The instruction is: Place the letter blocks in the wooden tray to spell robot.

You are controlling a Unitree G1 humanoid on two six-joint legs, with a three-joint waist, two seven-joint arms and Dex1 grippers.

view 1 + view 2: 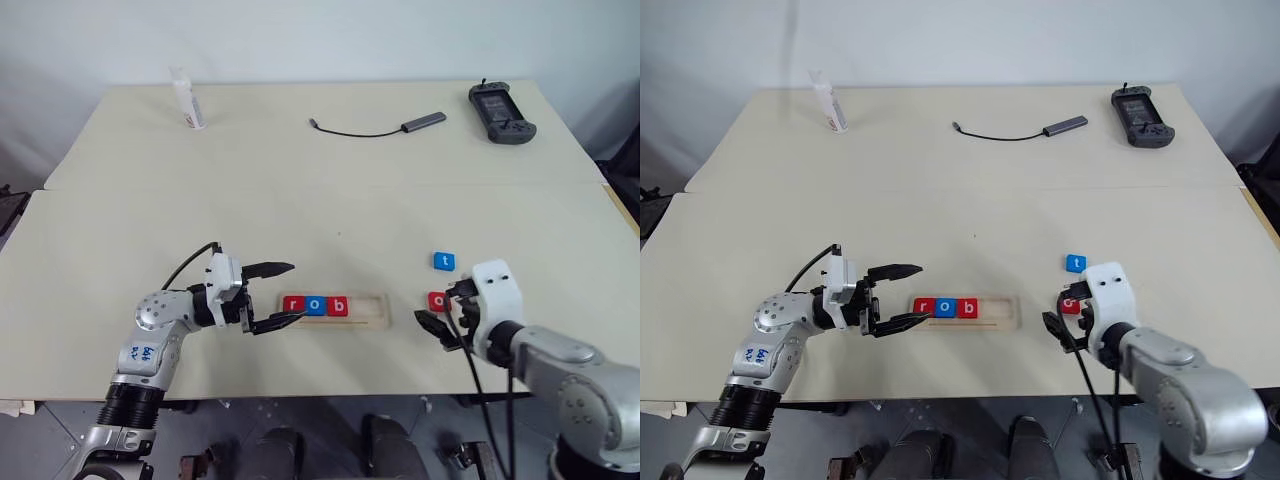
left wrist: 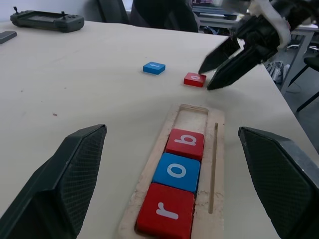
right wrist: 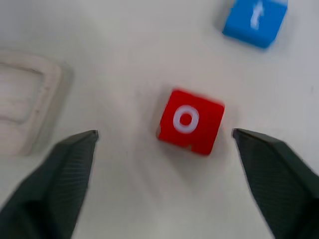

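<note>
- Five letter blocks are in view: three red and two blue.
- Three of them sit side by side in the wooden tray (image 1: 372, 312), at its left end: a red r (image 1: 293, 305), a blue o (image 1: 316, 305) and a red b (image 1: 338, 306). The right part of the tray is bare.
- Two blocks lie loose on the counter (image 1: 300, 190), right of the tray: a red o (image 1: 438, 300) and a blue t (image 1: 444, 261) a little farther back.
- One tray lies on the counter, long side running left to right, between the two hands.
- The left hand (image 1: 283, 295) sits at the tray's left end, its fingers spread apart and holding nothing, pointing along the tray.
- The right hand (image 1: 448, 313) hovers just beside the red o, fingers wide apart and empty; in the right wrist view the block lies on the counter between the two fingers, touching neither.
- Far back lie one cable adapter (image 1: 380, 127), one black controller (image 1: 502, 113) and one white tube (image 1: 189, 100).
</note>
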